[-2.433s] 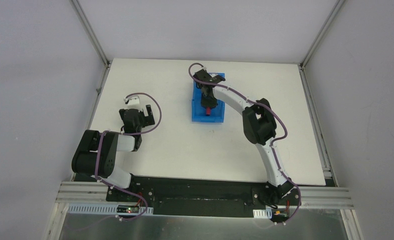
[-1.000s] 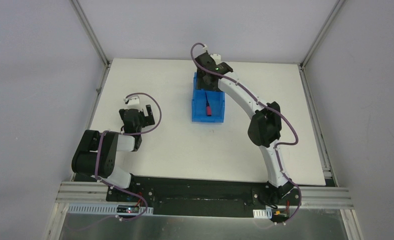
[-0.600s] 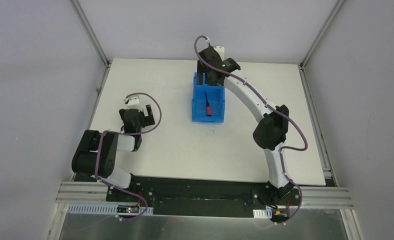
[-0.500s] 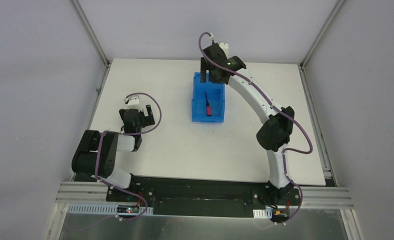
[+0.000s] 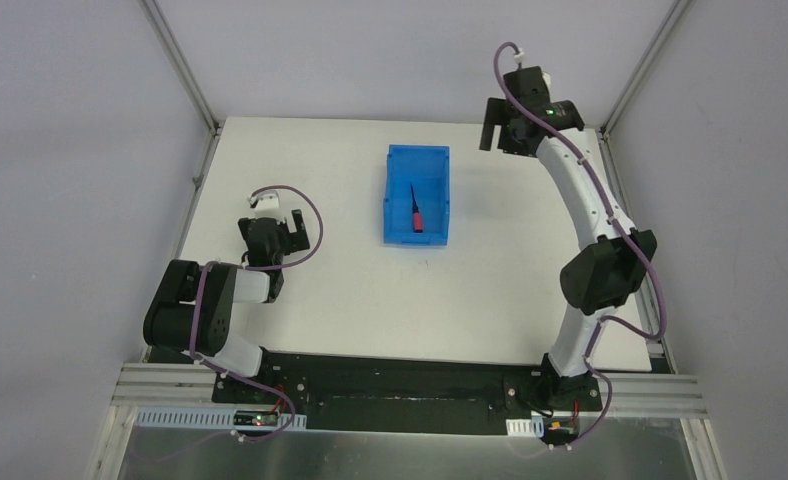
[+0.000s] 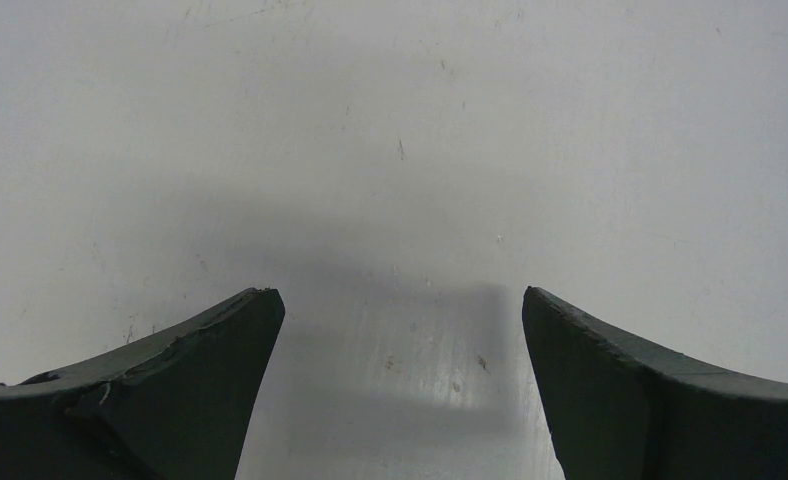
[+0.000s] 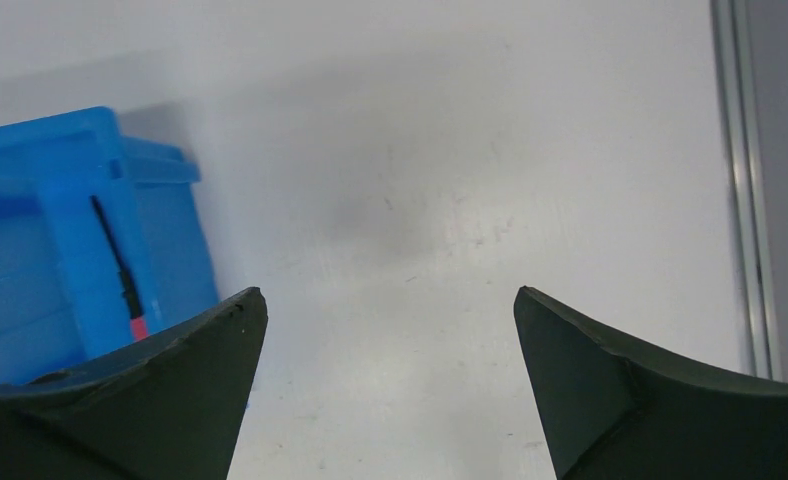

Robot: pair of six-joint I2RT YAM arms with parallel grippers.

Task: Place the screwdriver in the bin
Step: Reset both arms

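Note:
The blue bin (image 5: 417, 160) stands at the middle back of the white table, and the screwdriver (image 5: 415, 213) lies inside it, red handle toward me. In the right wrist view the bin (image 7: 60, 215) fills the left edge with the screwdriver (image 7: 118, 270) on its floor. My right gripper (image 5: 503, 128) hangs raised near the back right corner, well to the right of the bin, open and empty (image 7: 388, 300). My left gripper (image 5: 288, 228) rests low at the left side, open over bare table (image 6: 400, 300).
A metal frame rail (image 7: 742, 190) runs along the table's right edge, close to the right gripper. Grey walls close in the back and both sides.
The right arm has swung from over the bin's far end to the back right corner, jaws open. The screwdriver stays lying in the bin. The left arm has not moved.

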